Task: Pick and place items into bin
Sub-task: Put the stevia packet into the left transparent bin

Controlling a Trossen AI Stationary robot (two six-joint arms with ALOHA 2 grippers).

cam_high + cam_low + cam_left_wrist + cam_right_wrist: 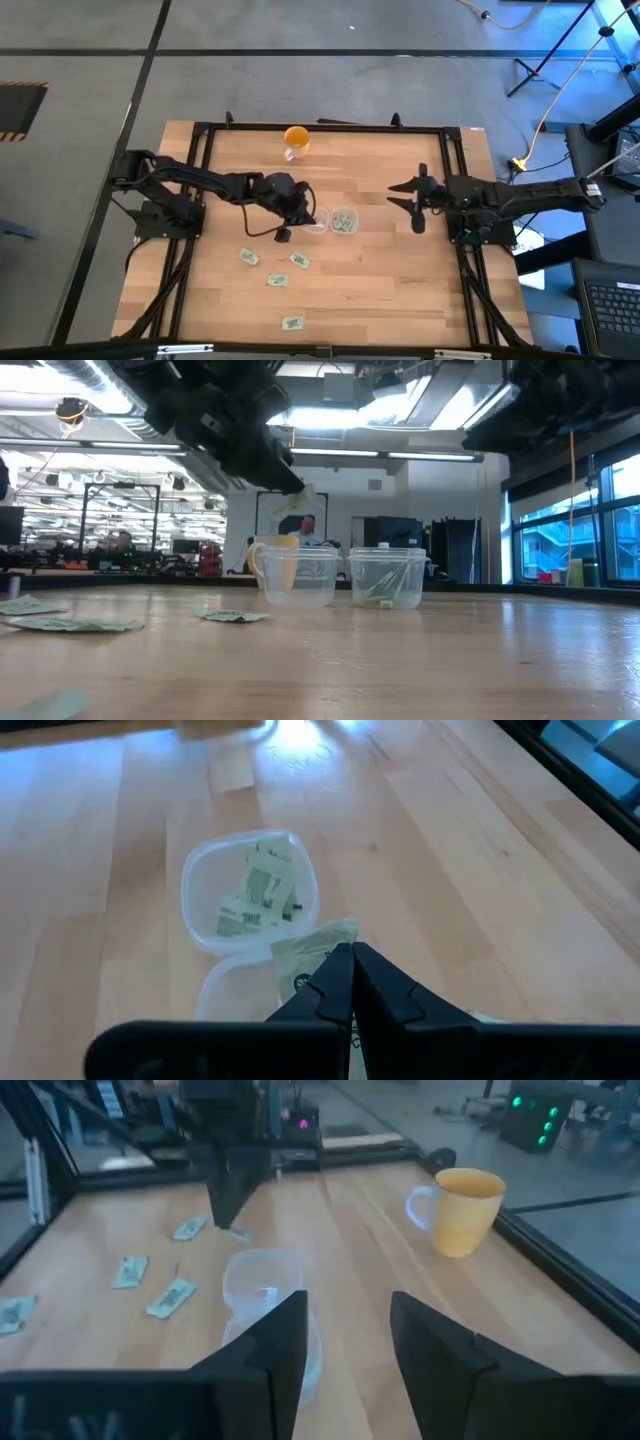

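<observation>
My left gripper (350,952) is shut on a pale green packet (312,952) and hangs above a clear tub (228,998) that looks empty. Just beyond it, a second clear tub (250,895) holds several packets. In the high view both tubs (318,220) (344,222) stand mid-table, with my left gripper (303,208) at their left. More packets lie flat on the near-left wood (249,257) (299,260) (277,280) (292,323). My right gripper (404,205) is open, hovers right of the tubs and touches nothing. My left gripper pinches the packet by one end (325,963) between its two fingertips, coming slanting down from the table's left. The packet is lifted clear and sticks out past the fingertips, hanging over the nearer tub's rim (297,550) in the low view.
An orange cup (296,140) stands near the far edge, behind the tubs. A black frame rail (320,127) borders the tabletop. Bare wood lies between the tubs and my right gripper and along the near right side.
</observation>
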